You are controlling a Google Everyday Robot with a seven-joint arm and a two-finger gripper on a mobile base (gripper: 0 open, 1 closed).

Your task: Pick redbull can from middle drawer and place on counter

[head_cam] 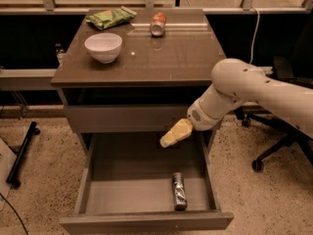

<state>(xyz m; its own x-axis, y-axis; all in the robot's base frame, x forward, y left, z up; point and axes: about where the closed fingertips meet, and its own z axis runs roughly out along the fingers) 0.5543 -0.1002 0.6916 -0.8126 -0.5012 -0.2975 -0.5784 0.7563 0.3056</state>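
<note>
The redbull can (pixel 179 191) lies on its side at the front right of the open middle drawer (pixel 142 195). My gripper (pixel 175 133) hangs over the drawer's back right part, above and behind the can, apart from it. It holds nothing that I can see. The counter (pixel 166 58) is the glossy brown top of the cabinet above.
On the counter stand a white bowl (pixel 103 47), a green chip bag (pixel 110 17) and a red-and-white soda can (pixel 158 24) on its side. An office chair base (pixel 274 153) stands right of the cabinet. A black stand (pixel 22 155) lies on the floor at left.
</note>
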